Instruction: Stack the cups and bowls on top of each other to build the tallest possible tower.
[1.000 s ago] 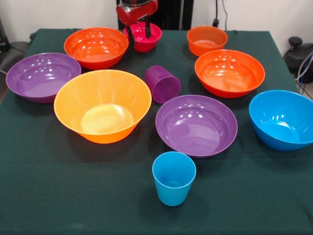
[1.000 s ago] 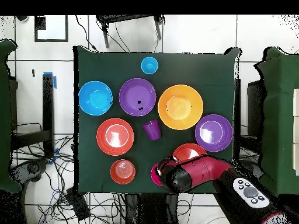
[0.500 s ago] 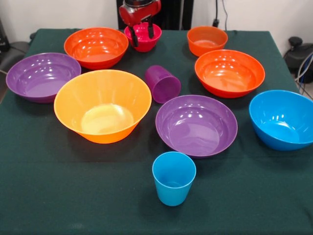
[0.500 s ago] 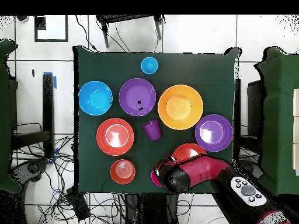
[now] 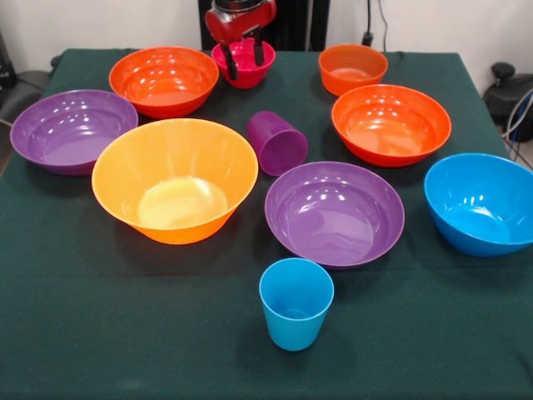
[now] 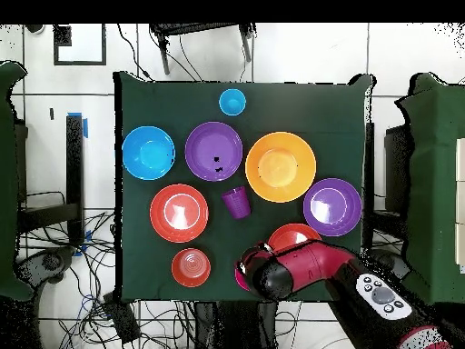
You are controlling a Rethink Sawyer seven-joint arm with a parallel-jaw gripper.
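Observation:
My gripper [image 5: 241, 58] hangs over the small magenta bowl [image 5: 243, 75] at the table's far edge. Its two black fingers [image 5: 226, 62] stand apart, down at the bowl's rim, and it looks open. In the overhead view the arm's red head [image 6: 277, 273] covers this bowl except for a sliver [image 6: 239, 273]. The purple cup [image 5: 277, 142] lies on its side mid-table. The light blue cup [image 5: 296, 302] stands upright near the front. Around them sit the big orange bowl [image 5: 175, 179], two purple bowls [image 5: 334, 212] [image 5: 72, 129], two red-orange bowls [image 5: 164, 79] [image 5: 391, 123], a blue bowl [image 5: 480, 202] and a small orange bowl [image 5: 352, 67].
All bowls stand apart on the dark green cloth [image 5: 125, 333], none stacked. Cables and floor tiles surround the table [image 6: 136, 91] in the overhead view.
The gripper has shifted slightly right over the magenta bowl. The other bowls and both cups have not moved.

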